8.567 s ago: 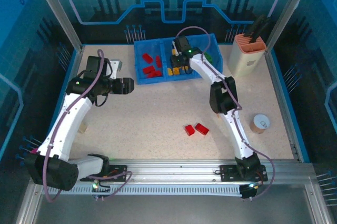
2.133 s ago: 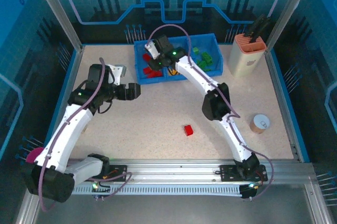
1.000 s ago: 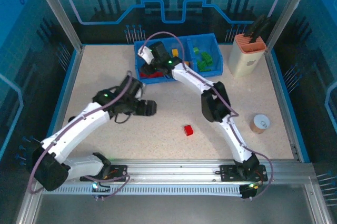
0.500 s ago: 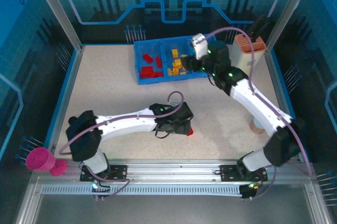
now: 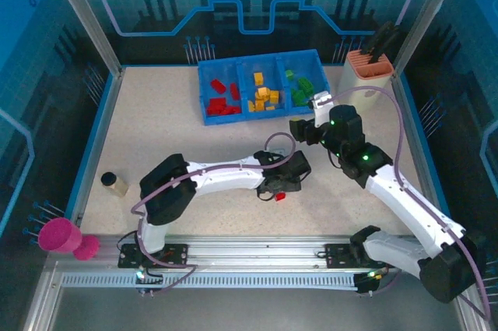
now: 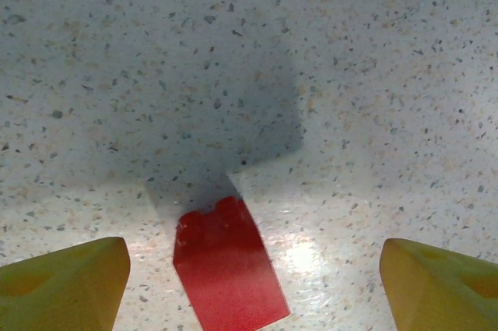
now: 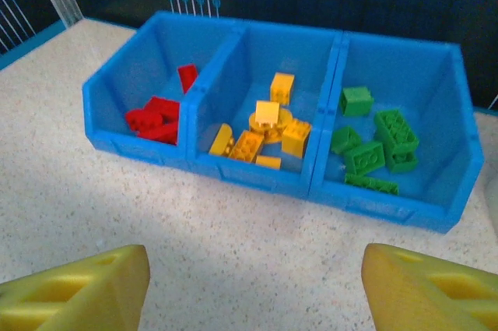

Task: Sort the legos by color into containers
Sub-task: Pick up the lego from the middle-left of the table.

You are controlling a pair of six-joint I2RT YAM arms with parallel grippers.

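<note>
One red lego lies on the table near the front centre. My left gripper hangs just over it, open. In the left wrist view the red lego lies flat between the yellow fingertips, nearer the left one and touching neither. The blue container tray at the back holds red legos, yellow-orange ones and green ones, one colour per compartment. My right gripper hovers in front of the tray, open and empty, facing the tray's front wall.
A beige holder with an orange top stands at the back right. Outside the table's front left corner stands a pink cup. A small brown cylinder is near the left edge.
My left arm stretched right and came down over the red lego. My right arm pulled back from the tray's left compartment to the right, and its jaws widened.
</note>
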